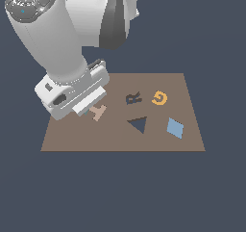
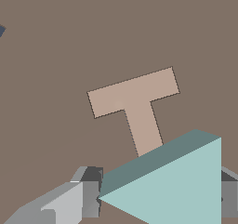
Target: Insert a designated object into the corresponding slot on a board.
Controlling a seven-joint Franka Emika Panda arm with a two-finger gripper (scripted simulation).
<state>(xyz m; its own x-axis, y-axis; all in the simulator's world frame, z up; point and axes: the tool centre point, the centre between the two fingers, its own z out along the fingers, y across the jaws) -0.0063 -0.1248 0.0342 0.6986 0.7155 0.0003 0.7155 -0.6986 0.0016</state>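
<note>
The designated object, a light-teal triangle block [image 2: 181, 186], sits between my gripper [image 2: 160, 197] fingers in the wrist view, its tip against one finger [image 2: 89, 193] and its flat side against the other [image 2: 230, 200]. It is hidden behind the hand in the exterior view. There my gripper [image 1: 91, 109] hangs low over the part of the brown board [image 1: 72, 137] at the exterior view's left. The slot, a dark navy triangle recess [image 1: 138, 124], lies near the board's middle, toward the exterior view's right of the gripper.
A tan T-shaped piece [image 1: 98, 112] lies on the board right beside the gripper and shows partly under the triangle as the tan T [image 2: 135, 107]. Further toward the exterior view's right are a dark R-shaped recess [image 1: 133, 98], an orange G [image 1: 159, 98] and a blue diamond [image 1: 175, 127].
</note>
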